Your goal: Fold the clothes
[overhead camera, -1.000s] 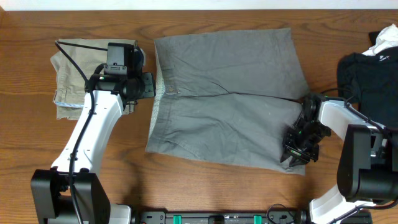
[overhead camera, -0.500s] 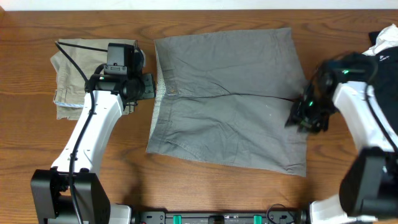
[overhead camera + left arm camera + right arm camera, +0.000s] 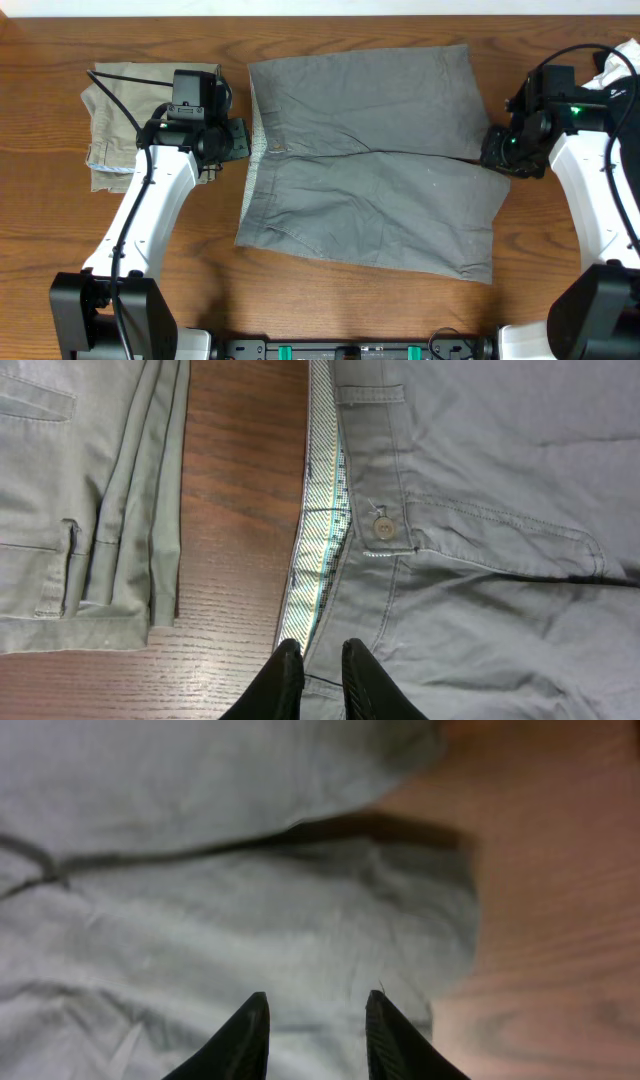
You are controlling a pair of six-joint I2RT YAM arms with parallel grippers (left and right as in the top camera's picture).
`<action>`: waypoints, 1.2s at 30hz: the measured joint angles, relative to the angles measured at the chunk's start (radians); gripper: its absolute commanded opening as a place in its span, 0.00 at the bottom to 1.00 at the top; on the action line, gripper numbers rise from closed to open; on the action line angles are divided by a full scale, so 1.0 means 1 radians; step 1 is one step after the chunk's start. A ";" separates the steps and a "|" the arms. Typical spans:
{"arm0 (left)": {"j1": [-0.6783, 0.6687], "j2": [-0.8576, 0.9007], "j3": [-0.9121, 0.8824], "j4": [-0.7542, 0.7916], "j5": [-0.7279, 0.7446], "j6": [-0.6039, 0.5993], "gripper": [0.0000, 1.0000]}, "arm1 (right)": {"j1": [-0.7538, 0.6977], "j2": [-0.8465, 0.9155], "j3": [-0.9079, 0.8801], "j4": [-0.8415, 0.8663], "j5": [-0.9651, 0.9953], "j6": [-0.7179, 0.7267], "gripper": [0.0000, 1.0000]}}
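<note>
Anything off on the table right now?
Nothing damaged or spilled. The grey shorts lie flat but wrinkled; the waistband is turned out, showing its checked lining, and the lower leg's hem juts past the upper one.

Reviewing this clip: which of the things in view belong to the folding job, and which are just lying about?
Belong to the job:
- grey shorts, spread flat
- left gripper, at their waistband
- right gripper, over the leg ends

Just lying about:
- khaki trousers, folded, left of the shorts
- black garment, at the right edge
- wooden table under it all
</note>
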 measured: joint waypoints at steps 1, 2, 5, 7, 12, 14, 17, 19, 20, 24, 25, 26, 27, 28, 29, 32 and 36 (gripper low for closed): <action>0.000 0.000 0.000 0.000 0.002 0.000 0.17 | 0.000 0.006 0.000 0.019 0.011 0.000 0.30; 0.000 0.000 0.000 -0.001 0.002 0.000 0.17 | 0.000 0.010 0.000 0.032 0.018 0.000 0.30; 0.000 0.000 0.000 -0.020 0.002 0.000 0.17 | 0.000 0.028 0.000 0.055 0.039 0.000 0.29; 0.000 0.000 0.000 -0.048 0.002 -0.003 0.17 | 0.000 0.060 0.000 0.058 0.051 0.000 0.29; 0.000 0.002 0.000 -0.123 0.002 -0.003 0.22 | 0.000 0.161 0.000 0.063 0.061 -0.007 0.29; 0.000 0.013 0.000 -0.155 0.003 -0.004 0.28 | 0.000 0.197 0.000 0.071 0.062 -0.014 0.32; 0.000 0.048 0.000 -0.177 0.005 0.000 0.31 | 0.000 0.229 -0.001 0.094 0.063 -0.024 0.35; 0.000 0.080 0.000 -0.172 0.016 0.012 0.37 | 0.000 0.234 -0.001 0.112 0.063 -0.029 0.37; 0.000 0.103 0.000 -0.165 0.031 0.027 0.40 | 0.000 0.234 -0.001 0.122 0.063 -0.034 0.37; 0.000 0.201 0.000 -0.093 0.120 0.082 0.42 | -0.003 0.234 0.000 0.144 0.063 -0.051 0.39; 0.000 0.223 -0.001 -0.073 0.135 0.090 0.41 | -0.004 0.234 0.000 0.144 0.063 -0.054 0.39; 0.000 0.246 -0.001 -0.055 0.150 0.099 0.41 | -0.008 0.234 0.000 0.144 0.062 -0.057 0.39; 0.000 0.262 -0.002 -0.039 0.160 0.106 0.41 | -0.013 0.234 0.000 0.143 0.063 -0.059 0.39; 0.000 0.278 -0.002 -0.019 0.168 0.113 0.42 | -0.018 0.234 0.000 0.143 0.062 -0.062 0.39; 0.000 0.293 -0.005 0.009 0.177 0.122 0.41 | -0.027 0.234 0.000 0.143 0.063 -0.064 0.40; 0.000 0.307 -0.007 0.042 0.187 0.138 0.42 | -0.043 0.234 0.000 0.143 0.066 -0.069 0.40; 0.000 0.310 -0.007 0.052 0.196 0.145 0.42 | -0.048 0.234 0.000 0.140 0.070 -0.073 0.41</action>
